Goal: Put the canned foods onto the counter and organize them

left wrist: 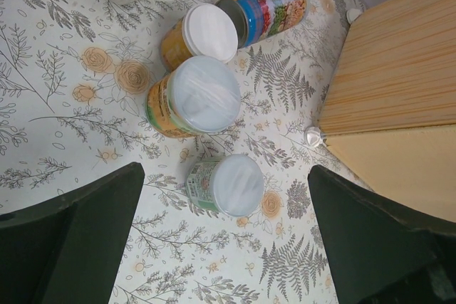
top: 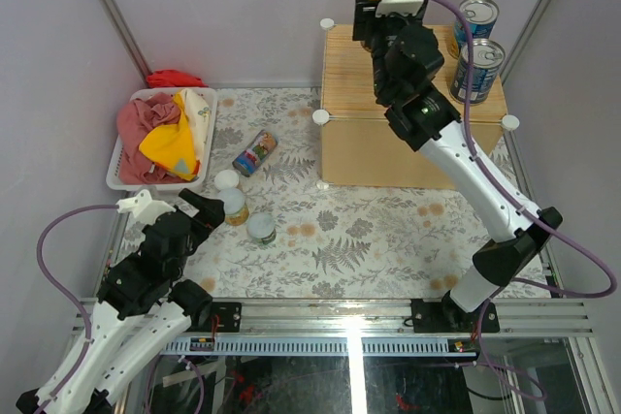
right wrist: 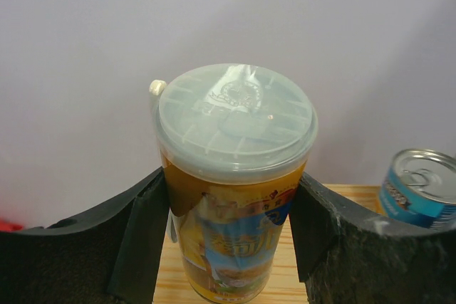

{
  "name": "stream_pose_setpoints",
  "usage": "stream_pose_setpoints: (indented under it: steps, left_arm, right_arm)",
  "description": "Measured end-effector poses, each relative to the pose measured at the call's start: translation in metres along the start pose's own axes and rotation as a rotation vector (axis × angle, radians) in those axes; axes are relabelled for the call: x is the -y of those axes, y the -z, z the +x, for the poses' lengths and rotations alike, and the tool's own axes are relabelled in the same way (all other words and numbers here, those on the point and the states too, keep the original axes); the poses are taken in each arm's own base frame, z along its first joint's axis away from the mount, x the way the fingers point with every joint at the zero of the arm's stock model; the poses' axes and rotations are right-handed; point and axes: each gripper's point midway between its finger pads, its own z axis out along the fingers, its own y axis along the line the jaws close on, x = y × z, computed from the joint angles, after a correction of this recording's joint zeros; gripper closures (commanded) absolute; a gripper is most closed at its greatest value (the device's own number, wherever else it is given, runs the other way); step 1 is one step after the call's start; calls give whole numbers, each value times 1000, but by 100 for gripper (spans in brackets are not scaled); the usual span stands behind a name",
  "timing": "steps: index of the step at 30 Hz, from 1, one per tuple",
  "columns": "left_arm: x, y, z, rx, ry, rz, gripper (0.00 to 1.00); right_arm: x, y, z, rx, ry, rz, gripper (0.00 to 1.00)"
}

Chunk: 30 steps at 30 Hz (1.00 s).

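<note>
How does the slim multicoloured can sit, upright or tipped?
Tipped: the slim can lies on its side on the floral tabletop, its label facing up.

Top view: bright, even, diffuse light from overhead, and the pale walls carry a faint lilac cast. Shadows are short and soft-edged beside the light wood-grain box (top: pixel 388 147) on the floral-patterned bench (top: pixel 388 230). A hard white glare streak crosses the dark glossy panel (top: pixel 355 366) at the near edge.

Left wrist view: floral print sharp. White plastic lids (left wrist: pixel 206 94) slightly blown out. Black fingers (left wrist: pixel 71 240) of the left pincer (left wrist: pixel 226 176) underexposed, soft.

Right wrist view: orange-yellow jar with a pale translucent lid (right wrist: pixel 235 176) crisp, with a small specular dot on the lid. Blue-labelled tin with a silver top (right wrist: pixel 420 190) possibly a touch out of focus. Lower corners dim.
</note>
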Motion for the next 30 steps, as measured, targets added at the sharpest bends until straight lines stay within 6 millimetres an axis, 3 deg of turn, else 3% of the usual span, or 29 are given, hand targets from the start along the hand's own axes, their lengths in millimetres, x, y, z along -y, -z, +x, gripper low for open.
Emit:
stream_pose_setpoints:
  steps: [5, 17, 22, 30]
  left_arm:
    - [0, -1, 1, -5, -4, -3, 0]
    - [0, -1, 4, -17, -13, -3, 0]
    - [0, -2, 5, -21, -16, -8, 0]
    - [1, -2, 6, -23, -13, -7, 0]
  right_arm:
    - [39, -13, 10, 3, 2, 87, 100]
    - [103, -39, 43, -29, -26, 235, 100]
    - [119, -59, 70, -67, -26, 277, 100]
    - [118, -82, 128, -176, 19, 286, 100]
